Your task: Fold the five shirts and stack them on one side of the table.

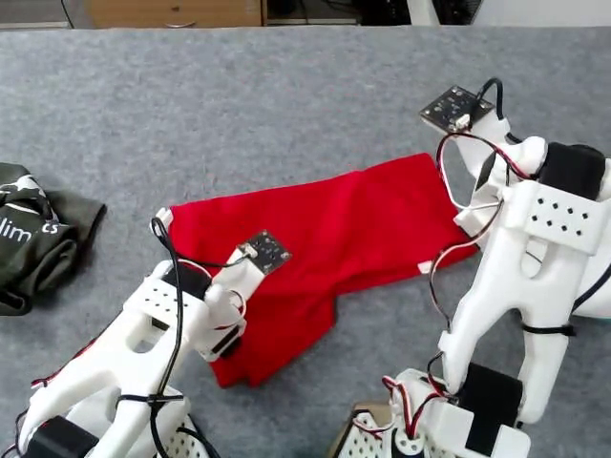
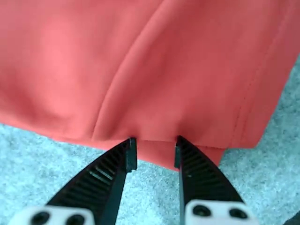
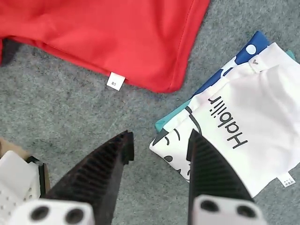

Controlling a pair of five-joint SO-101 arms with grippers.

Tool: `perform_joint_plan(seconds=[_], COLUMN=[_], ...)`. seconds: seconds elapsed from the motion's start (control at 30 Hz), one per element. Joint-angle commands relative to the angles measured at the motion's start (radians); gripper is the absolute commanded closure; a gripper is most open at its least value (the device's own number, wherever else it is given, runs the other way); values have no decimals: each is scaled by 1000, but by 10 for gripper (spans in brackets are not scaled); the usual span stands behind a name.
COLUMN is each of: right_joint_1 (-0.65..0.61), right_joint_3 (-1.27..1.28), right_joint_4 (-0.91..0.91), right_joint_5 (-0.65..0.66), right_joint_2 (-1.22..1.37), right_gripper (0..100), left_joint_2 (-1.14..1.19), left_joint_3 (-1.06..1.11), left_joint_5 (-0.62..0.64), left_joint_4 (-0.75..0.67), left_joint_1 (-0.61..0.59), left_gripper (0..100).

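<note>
A red shirt (image 1: 334, 239) lies spread across the middle of the grey table (image 1: 286, 105), with one lower part folded over. My left gripper (image 2: 154, 152) is at the near-left edge of the red shirt (image 2: 140, 70); it is open, with both fingertips touching the hem. In the high view the left gripper (image 1: 221, 334) sits on that same edge. My right gripper (image 3: 159, 140) hangs open over bare table, between the right end of the red shirt (image 3: 108, 33) and a folded white shirt (image 3: 248, 126) that lies on a blue one.
A crumpled dark green shirt (image 1: 33, 239) lies at the table's left edge. The right arm (image 1: 535, 239) stands over the right side of the table. The far half of the table is bare grey felt.
</note>
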Motion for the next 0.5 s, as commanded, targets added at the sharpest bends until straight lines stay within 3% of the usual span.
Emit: perform_joint_plan(seconds=[0.0, 0.3, 0.47], right_joint_1=[13, 10, 12], right_joint_3=[2, 2, 2], right_joint_4=[17, 17, 17], right_joint_5=[5, 5, 5], right_joint_2=[-36, -36, -36], right_gripper=[800, 800, 800], left_joint_2=[-15, -13, -13], left_joint_3=[-38, -40, -31], left_joint_5=[29, 57, 78], left_joint_4=[-6, -12, -12], left_joint_1=[11, 115, 115], left_gripper=[858, 858, 866])
